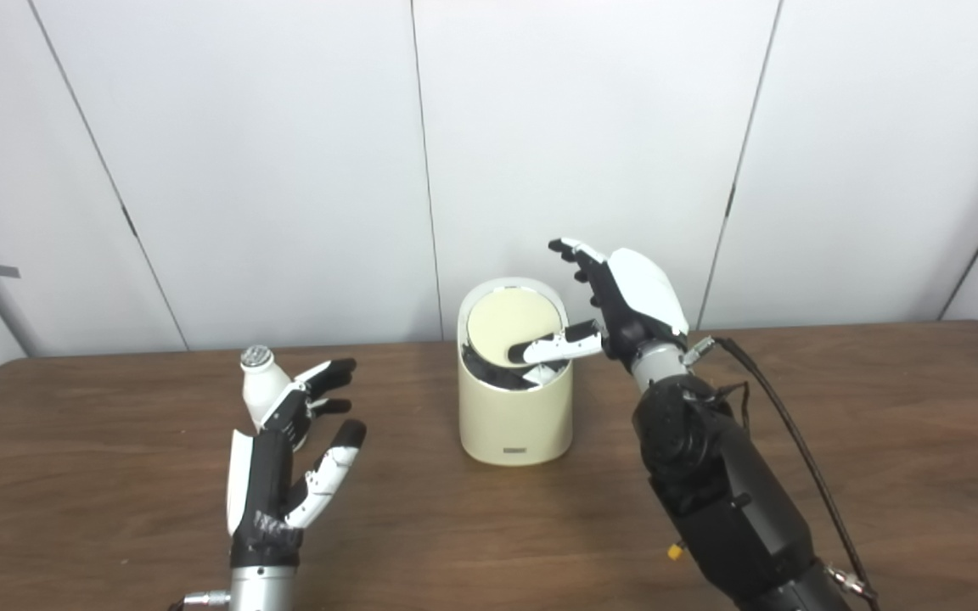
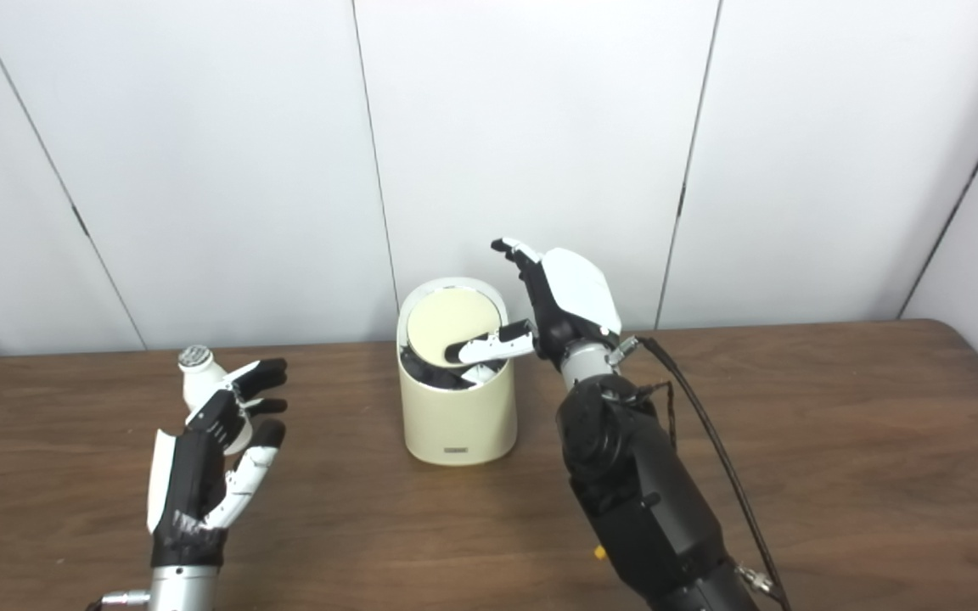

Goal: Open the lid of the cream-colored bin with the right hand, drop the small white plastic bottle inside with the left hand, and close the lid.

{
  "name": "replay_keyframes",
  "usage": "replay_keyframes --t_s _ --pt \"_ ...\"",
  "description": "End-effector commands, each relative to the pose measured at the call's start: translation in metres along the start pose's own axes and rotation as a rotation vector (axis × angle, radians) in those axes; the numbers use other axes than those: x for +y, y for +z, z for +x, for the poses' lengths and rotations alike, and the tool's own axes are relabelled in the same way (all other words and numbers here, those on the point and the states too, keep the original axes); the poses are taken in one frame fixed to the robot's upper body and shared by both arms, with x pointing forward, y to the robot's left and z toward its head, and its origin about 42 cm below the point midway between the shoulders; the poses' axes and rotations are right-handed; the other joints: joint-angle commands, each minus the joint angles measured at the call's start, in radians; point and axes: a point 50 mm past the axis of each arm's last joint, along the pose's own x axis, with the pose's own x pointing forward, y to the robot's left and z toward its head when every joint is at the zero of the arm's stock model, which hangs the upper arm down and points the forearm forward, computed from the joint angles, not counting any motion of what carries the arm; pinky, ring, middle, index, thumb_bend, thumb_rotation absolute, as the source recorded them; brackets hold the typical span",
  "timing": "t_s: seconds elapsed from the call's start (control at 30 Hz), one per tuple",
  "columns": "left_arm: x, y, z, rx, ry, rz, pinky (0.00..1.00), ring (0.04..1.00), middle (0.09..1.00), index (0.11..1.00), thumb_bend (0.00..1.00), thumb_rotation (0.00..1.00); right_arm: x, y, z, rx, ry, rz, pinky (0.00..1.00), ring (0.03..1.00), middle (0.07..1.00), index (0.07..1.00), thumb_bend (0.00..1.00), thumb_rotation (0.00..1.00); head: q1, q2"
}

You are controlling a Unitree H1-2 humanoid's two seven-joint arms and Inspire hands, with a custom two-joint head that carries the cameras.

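Likely light, rigid and slick, the bottle [image 1: 261,383] stands just beyond the spread, empty fingers [image 1: 328,373] of the left hand [image 1: 281,462]; grasp its body. Right hand [image 1: 625,305], also spread, thumb pressing the tilted lid [image 1: 510,327].

Bright, even light from overhead; the white wall panels [image 1: 591,153] look slightly washed out. Soft shadows sit close under the bin [image 1: 514,416] on the bench [image 1: 879,441]. Focus is mildly soft throughout.

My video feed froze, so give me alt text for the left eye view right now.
The right hand reaches a thumb over the cream-colored bin, whose round lid is tipped up and open. The left hand, fingers spread, sits just in front of the upright small white bottle on the brown table.
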Motion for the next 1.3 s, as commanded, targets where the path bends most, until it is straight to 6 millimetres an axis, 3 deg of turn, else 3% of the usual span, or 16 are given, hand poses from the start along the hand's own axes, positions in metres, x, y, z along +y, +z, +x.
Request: replay_keyframes --t_s 0.0,0.43,0.67,0.73,0.87,1.03,1.1,1.27 --pt "-0.0003 0.0149 0.0100 -0.080 0.004 -0.005 0.68 0.784 0.796 0.756 0.71 0.70 -0.0128 0.0127 0.0092 -0.046 -0.055 -0.014 0.62 0.782 0.845 0.836 0.92 0.27 -0.001 0.000" --pt "0.0002 0.0153 0.0093 -0.085 0.005 -0.002 0.67 0.781 0.795 0.754 0.71 0.70 -0.0082 0.0123 0.0057 -0.049 -0.051 -0.043 0.59 0.760 0.833 0.823 0.87 0.18 0.000 0.003" --pt "0.0011 0.0149 0.0096 -0.084 0.005 0.001 0.67 0.780 0.794 0.753 0.70 0.70 -0.0062 0.0121 0.0049 -0.056 -0.058 -0.052 0.53 0.718 0.823 0.813 0.84 0.06 -0.002 0.002" --pt "0.0012 0.0147 0.0096 -0.083 0.004 -0.003 0.67 0.781 0.795 0.754 0.70 0.70 -0.0063 0.0121 0.0047 -0.052 -0.058 -0.043 0.54 0.729 0.826 0.812 0.85 0.10 -0.003 0.002" --pt "0.0011 0.0148 0.0097 -0.081 0.005 0.000 0.68 0.782 0.794 0.755 0.71 0.70 -0.0072 0.0120 0.0043 -0.041 -0.055 -0.012 0.57 0.748 0.827 0.818 0.91 0.31 -0.004 0.001" --pt "0.0011 0.0138 0.0099 -0.083 0.002 0.000 0.67 0.781 0.793 0.756 0.71 0.70 -0.0093 0.0122 0.0025 -0.039 -0.045 -0.001 0.62 0.776 0.834 0.835 0.94 0.67 -0.005 0.000" --pt "0.0009 0.0140 0.0097 -0.083 0.001 -0.002 0.67 0.781 0.793 0.755 0.70 0.70 -0.0096 0.0119 0.0018 -0.038 -0.041 0.004 0.63 0.779 0.836 0.839 0.95 0.76 -0.005 -0.001" --pt "0.0014 0.0138 0.0094 -0.084 0.003 -0.001 0.67 0.780 0.794 0.755 0.70 0.69 -0.0098 0.0106 0.0000 -0.039 -0.024 0.018 0.63 0.778 0.841 0.847 0.94 0.83 -0.006 -0.001"
